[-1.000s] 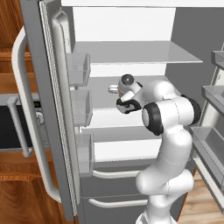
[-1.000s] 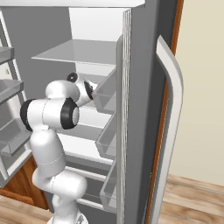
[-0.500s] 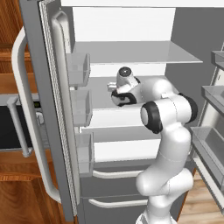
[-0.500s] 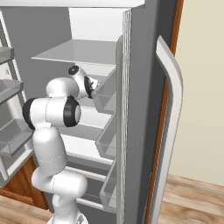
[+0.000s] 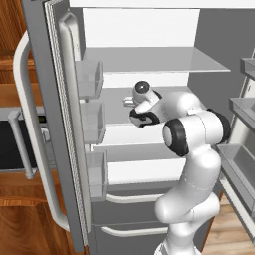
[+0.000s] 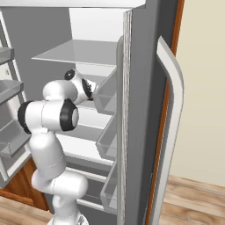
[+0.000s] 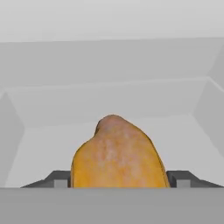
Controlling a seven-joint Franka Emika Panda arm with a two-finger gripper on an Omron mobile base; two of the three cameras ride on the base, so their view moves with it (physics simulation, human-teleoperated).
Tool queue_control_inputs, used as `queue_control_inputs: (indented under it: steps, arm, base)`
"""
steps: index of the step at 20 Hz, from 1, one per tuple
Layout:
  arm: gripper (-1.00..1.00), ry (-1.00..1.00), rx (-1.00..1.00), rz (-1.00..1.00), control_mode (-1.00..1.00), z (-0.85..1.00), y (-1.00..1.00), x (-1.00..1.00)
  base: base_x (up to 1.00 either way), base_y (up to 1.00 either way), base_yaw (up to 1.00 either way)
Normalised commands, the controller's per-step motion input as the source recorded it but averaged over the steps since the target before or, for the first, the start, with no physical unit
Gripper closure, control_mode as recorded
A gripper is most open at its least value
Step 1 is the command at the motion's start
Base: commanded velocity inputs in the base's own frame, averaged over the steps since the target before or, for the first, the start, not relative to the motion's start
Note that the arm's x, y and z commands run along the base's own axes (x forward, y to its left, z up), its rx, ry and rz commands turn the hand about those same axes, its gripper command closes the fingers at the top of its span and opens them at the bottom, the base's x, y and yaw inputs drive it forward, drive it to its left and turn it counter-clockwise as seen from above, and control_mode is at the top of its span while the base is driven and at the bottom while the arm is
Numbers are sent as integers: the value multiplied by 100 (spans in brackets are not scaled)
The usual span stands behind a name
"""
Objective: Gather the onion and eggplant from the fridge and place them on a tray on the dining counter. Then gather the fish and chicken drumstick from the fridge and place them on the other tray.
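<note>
the arm reaches deep into the open fridge (image 5: 149,30), and the pincer (image 7: 118,179) sits at the middle shelf (image 5: 117,132). in the hand view a golden-brown, lumpy chicken drumstick (image 7: 116,153) stands right between the two dark fingertips (image 7: 59,178), one tip on each side of it, its narrow end pointing toward the back wall of the fridge. the jaws stand wide and flank the drumstick closely, but whether they press on it cannot be told. from the left base view the hand (image 5: 144,102) hovers above the front half of that shelf, just beside the door bins (image 5: 92,124). in the right base view the wrist (image 6: 81,88) tucks behind the fridge's right door (image 6: 136,110).
</note>
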Motion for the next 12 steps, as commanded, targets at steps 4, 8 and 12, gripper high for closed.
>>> queue_control_inputs:
  steps: [4, 8, 12]
  arm:
    - [100, 1, 7, 0, -100, -28, 0, -98]
    - [100, 18, 13, 0, -100, 9, 0, -97]
    - [100, 22, 10, 0, -100, 13, 0, -99]
  base:
    - [0, 0, 0]
    - [0, 0, 0]
    - [0, 0, 0]
